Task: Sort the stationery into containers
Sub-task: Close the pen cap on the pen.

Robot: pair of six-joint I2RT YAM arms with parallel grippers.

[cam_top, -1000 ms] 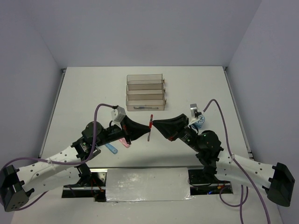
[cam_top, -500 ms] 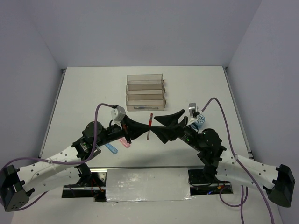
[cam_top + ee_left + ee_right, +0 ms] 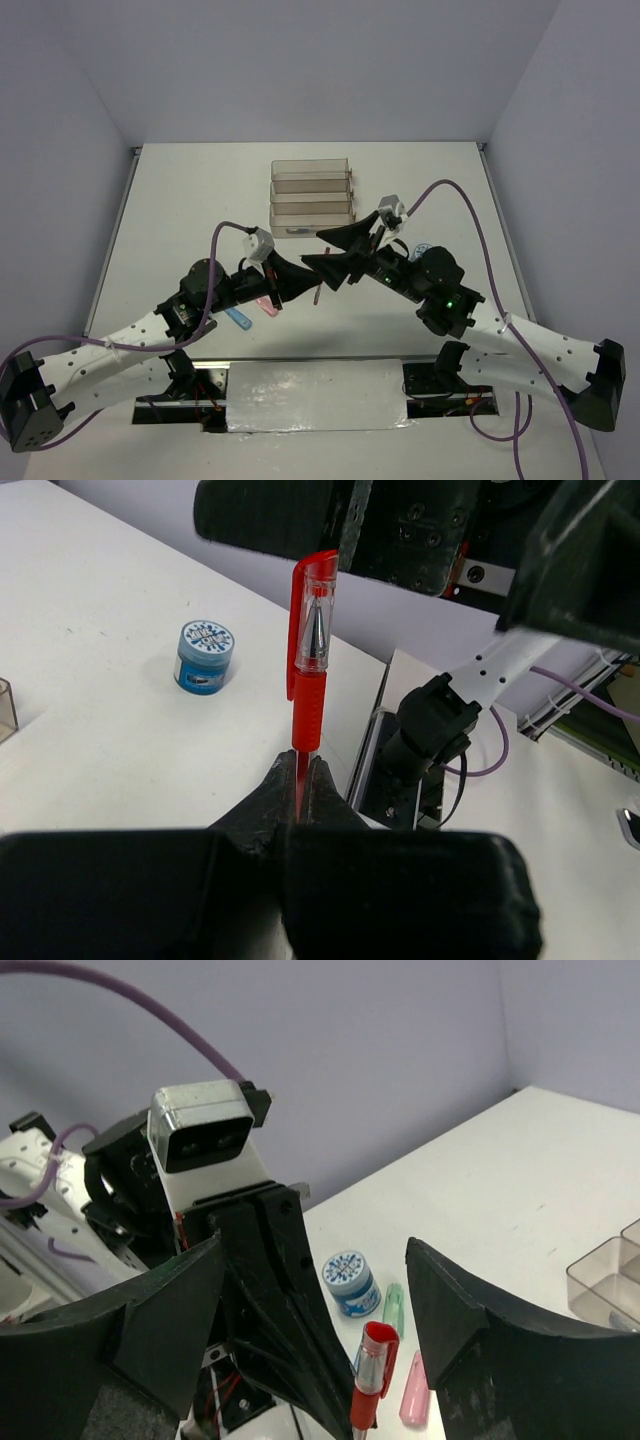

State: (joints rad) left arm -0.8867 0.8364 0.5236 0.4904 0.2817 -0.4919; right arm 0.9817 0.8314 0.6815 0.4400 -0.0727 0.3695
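My left gripper (image 3: 300, 780) is shut on the middle of a red pen (image 3: 308, 670), which stands upright with its cap on top. In the top view the left gripper (image 3: 296, 282) holds the pen (image 3: 317, 291) in front of the containers (image 3: 312, 195). My right gripper (image 3: 312, 1250) is open, one finger on each side above the pen's cap (image 3: 372, 1380), not touching it. One blue jar with a patterned lid (image 3: 205, 657) stands on the table behind the pen. Another jar (image 3: 350, 1282), a green capsule (image 3: 393, 1308) and a pink capsule (image 3: 413, 1388) lie by the left gripper.
A pink capsule (image 3: 266, 303) and a blue capsule (image 3: 237, 318) lie under the left arm. The corner of a clear tray (image 3: 605, 1280) shows at the right of the right wrist view. Purple cables arch over both arms.
The right gripper opened off the red pen, then swung left and toward the containers, above the pen. The left gripper kept hold of the pen.
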